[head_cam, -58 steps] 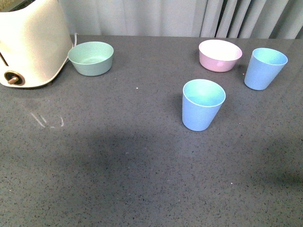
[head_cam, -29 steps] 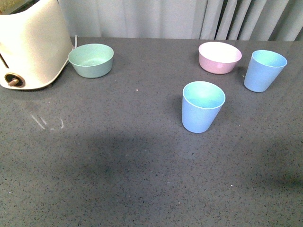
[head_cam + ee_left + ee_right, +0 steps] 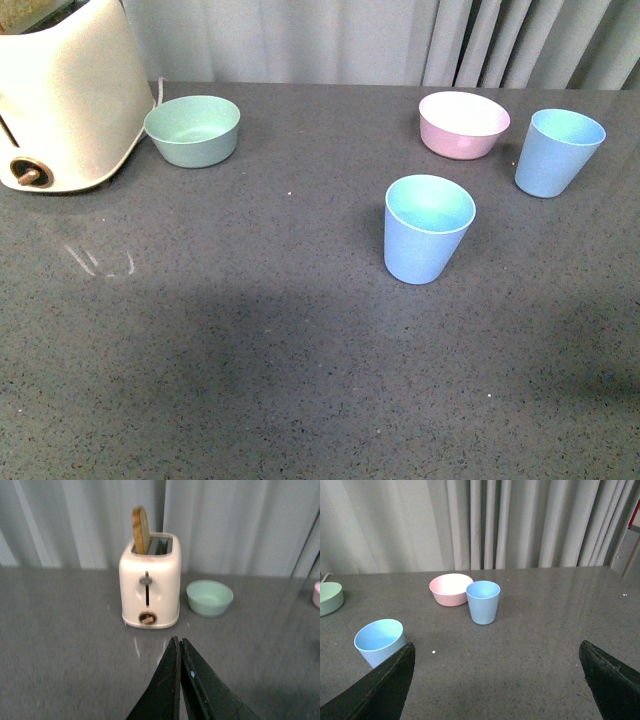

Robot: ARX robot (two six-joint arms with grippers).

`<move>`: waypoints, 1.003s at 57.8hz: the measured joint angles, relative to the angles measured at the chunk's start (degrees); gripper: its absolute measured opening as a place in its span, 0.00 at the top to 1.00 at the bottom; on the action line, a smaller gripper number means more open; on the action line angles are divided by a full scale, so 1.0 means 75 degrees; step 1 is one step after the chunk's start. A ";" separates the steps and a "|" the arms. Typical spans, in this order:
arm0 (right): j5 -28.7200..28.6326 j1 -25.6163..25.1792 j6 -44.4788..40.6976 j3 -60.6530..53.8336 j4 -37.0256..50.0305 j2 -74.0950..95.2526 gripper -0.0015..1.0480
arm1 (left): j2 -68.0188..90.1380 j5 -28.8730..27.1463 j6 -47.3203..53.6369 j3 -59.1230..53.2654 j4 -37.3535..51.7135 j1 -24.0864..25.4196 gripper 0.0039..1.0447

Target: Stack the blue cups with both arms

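Two light blue cups stand upright and apart on the grey table. One cup (image 3: 428,228) is near the middle; it also shows in the right wrist view (image 3: 380,641), beside one finger. The other cup (image 3: 558,151) stands at the far right, next to the pink bowl; it shows in the right wrist view too (image 3: 483,601). Neither arm shows in the front view. My left gripper (image 3: 178,645) is shut and empty, facing the toaster. My right gripper (image 3: 497,655) is open wide and empty, well short of the far cup.
A cream-white toaster (image 3: 65,100) stands at the far left, with a brown slice in its slot (image 3: 141,530). A mint-green bowl (image 3: 193,128) sits beside it. A pink bowl (image 3: 464,122) sits left of the far cup. Grey curtains hang behind the table.
Everything in the front view has slid slightly downward in the picture, as if the camera shifted. The cups and bowls keep their places relative to each other.
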 joint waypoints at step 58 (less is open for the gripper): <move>-0.0766 -0.1515 -0.2206 0.4051 0.1241 0.9652 0.09 | -0.0108 0.0000 0.0015 0.0000 -0.0058 0.0000 0.08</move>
